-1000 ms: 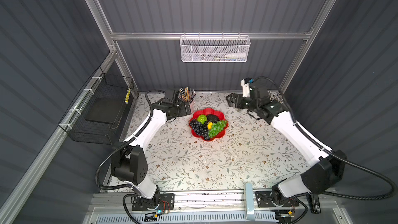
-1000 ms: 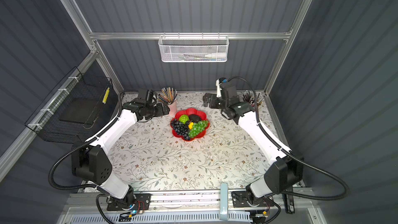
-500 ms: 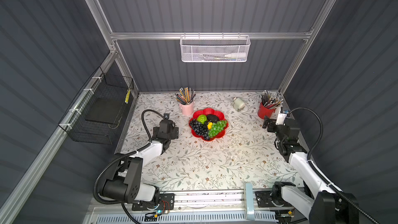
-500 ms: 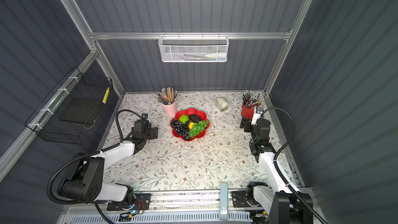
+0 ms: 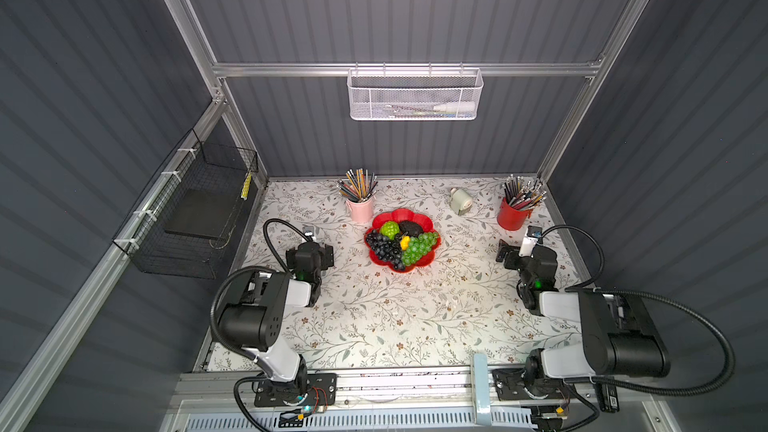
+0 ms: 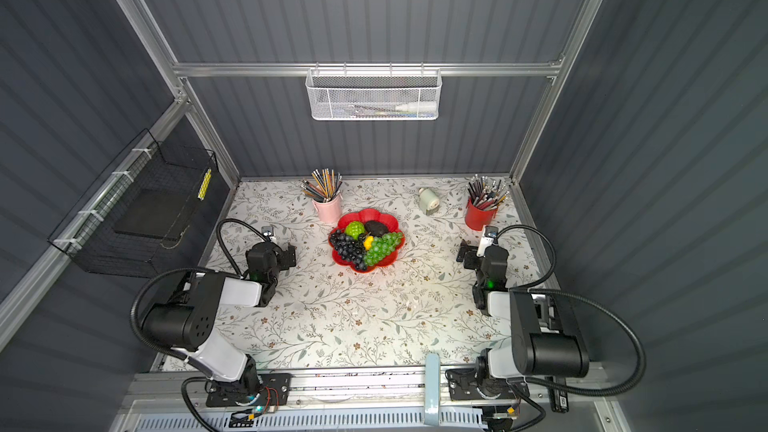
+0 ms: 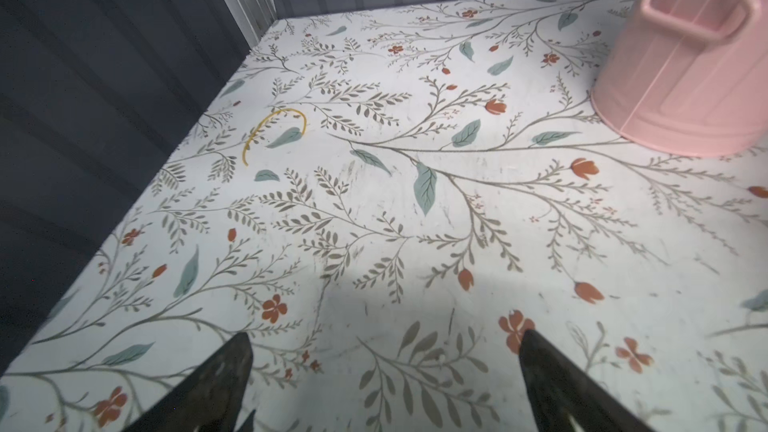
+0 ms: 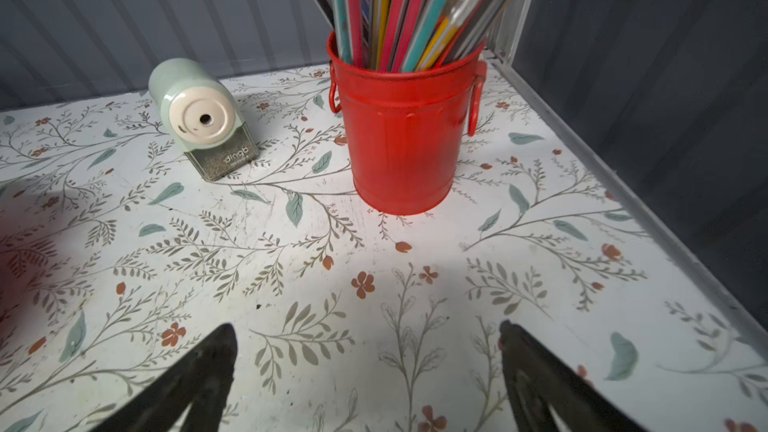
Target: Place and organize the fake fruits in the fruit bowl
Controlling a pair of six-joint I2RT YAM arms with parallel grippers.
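The red, petal-shaped fruit bowl is sitting toward the far middle of the floral table, and in both top views all five fake fruits are lying inside it. The dark purple grape bunch is filling its left side and the green grape bunch is sprawling across its right. The ridged bright green ball and the black bumpy oval are sitting side by side at the far rim. The small yellow fruit is nestling at the centre, between the two bunches.

Just behind the bowl, a pink pencil cup is standing upright. Farther right, a pale green pencil sharpener and a red pencil cup are lining the back edge.

The left gripper is waiting to the left of the bowl, well apart from it. Its jaws are spreading wide, with only bare tabletop showing between them. The right gripper is mirroring it on the right, near the red pencil cup, with its jaws equally wide and gripping nothing. The right one is hovering clear of the table; whether the left is touching it cannot be told.

A white mesh basket is hanging on the back wall and a black wire basket on the left wall.
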